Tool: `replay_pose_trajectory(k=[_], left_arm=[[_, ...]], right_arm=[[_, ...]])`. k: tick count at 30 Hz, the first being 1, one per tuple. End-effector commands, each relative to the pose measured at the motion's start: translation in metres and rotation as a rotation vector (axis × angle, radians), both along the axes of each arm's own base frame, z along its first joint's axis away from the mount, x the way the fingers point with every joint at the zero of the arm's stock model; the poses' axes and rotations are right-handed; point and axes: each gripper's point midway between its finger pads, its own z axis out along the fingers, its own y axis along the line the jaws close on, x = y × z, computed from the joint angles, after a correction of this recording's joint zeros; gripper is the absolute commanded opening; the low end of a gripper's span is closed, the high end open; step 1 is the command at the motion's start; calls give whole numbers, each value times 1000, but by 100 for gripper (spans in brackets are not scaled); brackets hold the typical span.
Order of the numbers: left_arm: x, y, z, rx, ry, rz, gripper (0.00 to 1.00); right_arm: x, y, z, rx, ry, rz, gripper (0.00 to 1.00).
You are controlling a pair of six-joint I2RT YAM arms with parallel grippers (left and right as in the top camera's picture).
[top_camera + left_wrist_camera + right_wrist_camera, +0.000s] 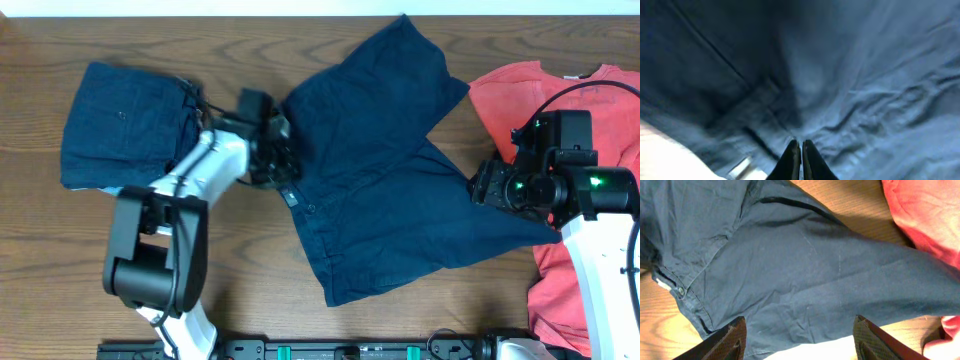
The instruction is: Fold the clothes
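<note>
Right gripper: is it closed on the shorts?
No. The right wrist view shows the right gripper with its fingers spread wide apart over the shorts, nothing between them.

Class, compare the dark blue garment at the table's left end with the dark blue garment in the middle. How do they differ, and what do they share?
The left garment is folded into a compact block; the middle garment lies spread out, legs splayed. The left garment covers far less table than the middle garment. The left gripper is at the middle garment's waistband, not on the left garment. Both are dark navy fabric.
</note>
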Motion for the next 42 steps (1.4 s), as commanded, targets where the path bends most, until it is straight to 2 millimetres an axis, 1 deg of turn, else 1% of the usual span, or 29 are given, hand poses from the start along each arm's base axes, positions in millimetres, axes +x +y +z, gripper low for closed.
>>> replay_pose_trajectory(k=[1,2,4,6,9,11,14,17,19,21,23,25,26,28,30,31,32,33,35,36,38,40,42], left_arm=[[-17,19,-26,141,74,148,6],[-22,29,-34,188,94,200,6],[-22,42,-39,241,94,241,6],[-14,64,-41,326,56,281,6],[16,102,-38,464,-86,304,6],[41,117,-35,483,-191,272,6],[69,137,-32,469,-262,330,6],[91,139,-24,408,-310,318,6],[108,133,-8,362,-370,266,6],[119,131,9,355,-397,247,6],[124,129,29,351,-394,234,7],[123,121,47,319,-382,187,7],[119,115,57,291,-362,159,7],[105,106,70,249,-299,131,7],[77,103,76,233,-191,109,11],[63,104,77,239,-145,104,15],[48,106,77,246,-92,97,17],[31,107,76,253,-28,89,17],[4,109,75,265,77,75,17],[-11,110,75,271,135,67,16],[-30,109,79,266,196,53,13],[-46,109,86,262,217,48,13],[-63,111,100,267,216,49,13]], right_arm=[[0,3,2,-4,-10,27,66],[-1,3,2,-3,-9,27,66],[0,3,2,-3,-9,27,66],[0,3,2,-3,-11,27,66],[1,3,2,-3,-17,26,66],[3,3,3,-3,-25,27,66],[6,3,4,-3,-39,27,66],[9,3,5,-4,-51,29,66],[10,3,4,-4,-53,29,66],[7,2,-2,-8,-39,27,66],[1,2,-13,-10,-7,26,67],[-8,2,-28,-8,35,26,67],[-13,4,-36,0,57,29,67],[-21,4,-51,2,95,30,67],[-27,5,-61,6,117,30,68],[-28,5,-64,7,121,30,68],[-28,5,-65,7,119,30,68],[-26,4,-65,6,114,30,68],[-21,4,-63,6,93,30,68],[-18,5,-62,7,78,31,68],[-13,7,-60,19,57,35,69],[-12,11,-59,44,49,43,70],[-14,15,-58,67,58,50,70]])
